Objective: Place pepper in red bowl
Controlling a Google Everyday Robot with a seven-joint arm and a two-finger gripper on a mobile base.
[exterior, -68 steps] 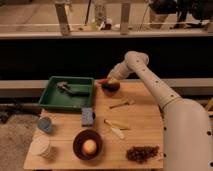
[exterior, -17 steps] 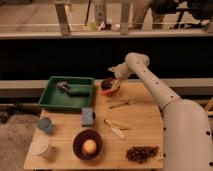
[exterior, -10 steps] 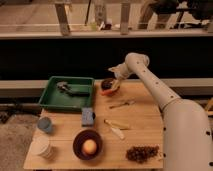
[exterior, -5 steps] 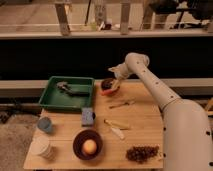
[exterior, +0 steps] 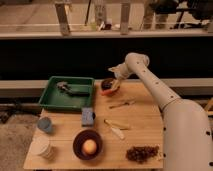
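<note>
- The gripper hangs just over the red bowl, at the 12 o'clock edge of the wooden table; it is open, gripping nothing.
- The pepper cannot be told apart from the bowl's dark inside and the gripper above it.
- From the red bowl, a green tray sits just beside it at 9 o'clock, with a dark grey object in it.
- A thin utensil lies near at 5 o'clock, and a blue sponge at 7 o'clock.
- Two pale pieces lie at 6 o'clock, farther off.
- Well apart, at the 6 o'clock edge, a dark maroon bowl holds a yellow-orange ball.
- A dark cluster lies at the table's 5 o'clock, too blurred to name.
- A blue-grey cup and a white cup stand at 8 o'clock.
- The arm covers the table's 3 o'clock side.
</note>
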